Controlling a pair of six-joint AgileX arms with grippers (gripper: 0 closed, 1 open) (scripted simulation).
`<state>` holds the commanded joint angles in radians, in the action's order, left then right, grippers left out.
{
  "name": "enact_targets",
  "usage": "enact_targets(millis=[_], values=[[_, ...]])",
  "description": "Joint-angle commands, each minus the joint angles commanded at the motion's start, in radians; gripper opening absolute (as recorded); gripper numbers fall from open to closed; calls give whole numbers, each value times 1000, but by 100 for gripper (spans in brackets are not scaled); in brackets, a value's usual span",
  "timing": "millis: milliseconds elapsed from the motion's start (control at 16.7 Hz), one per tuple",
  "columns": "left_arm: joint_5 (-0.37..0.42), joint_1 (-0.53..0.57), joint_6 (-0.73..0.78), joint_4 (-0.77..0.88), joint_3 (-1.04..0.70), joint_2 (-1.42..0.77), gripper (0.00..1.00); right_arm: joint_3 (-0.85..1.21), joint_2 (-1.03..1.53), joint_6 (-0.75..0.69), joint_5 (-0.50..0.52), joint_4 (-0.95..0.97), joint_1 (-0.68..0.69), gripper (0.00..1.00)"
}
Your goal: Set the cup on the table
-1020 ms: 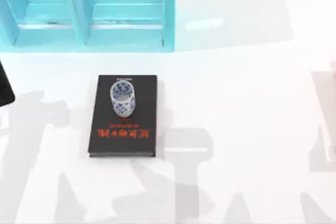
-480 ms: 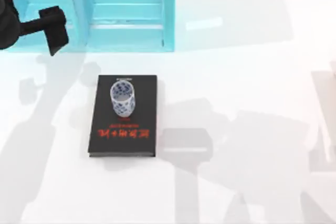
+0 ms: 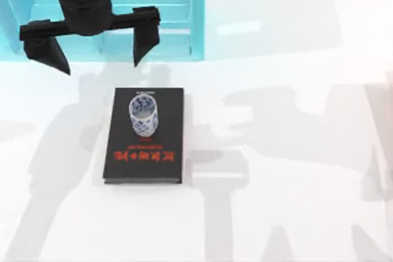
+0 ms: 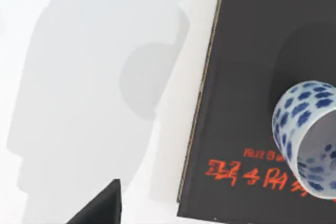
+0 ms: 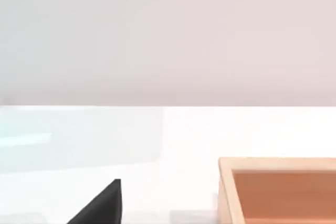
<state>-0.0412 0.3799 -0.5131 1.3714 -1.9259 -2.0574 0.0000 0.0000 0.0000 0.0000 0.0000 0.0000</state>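
The cup [image 3: 143,115] stands upright on the book [image 3: 145,151], toward its far end, on the table [image 3: 288,170]. The left gripper [image 3: 98,56] hovers spread wide at the cup's 11 o'clock, near it but apart, before the shelf [image 3: 178,23].

Left gripper [image 3: 97,56] hangs at the table's far left (jaws spread wide).

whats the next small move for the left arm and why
Probably bring the left gripper toward the cup and lower it around the cup. Its fingers are spread wide open in front of the cyan shelf, off to the cup's far left, while the cup stands upright on the black book, not yet on the table.
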Motion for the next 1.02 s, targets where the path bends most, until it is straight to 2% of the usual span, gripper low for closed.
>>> enact_targets(millis=[300,480,840,1020], values=[[35,107,16,109,-182,-119,100,0,0,0,0,0,0,100],[44,140,21,144,-234,-158,100,0,0,0,0,0,0,100],[43,136,21,139,-229,-155,100,0,0,0,0,0,0,100],[43,137,23,76,-165,-156,100,0,0,0,0,0,0,100]])
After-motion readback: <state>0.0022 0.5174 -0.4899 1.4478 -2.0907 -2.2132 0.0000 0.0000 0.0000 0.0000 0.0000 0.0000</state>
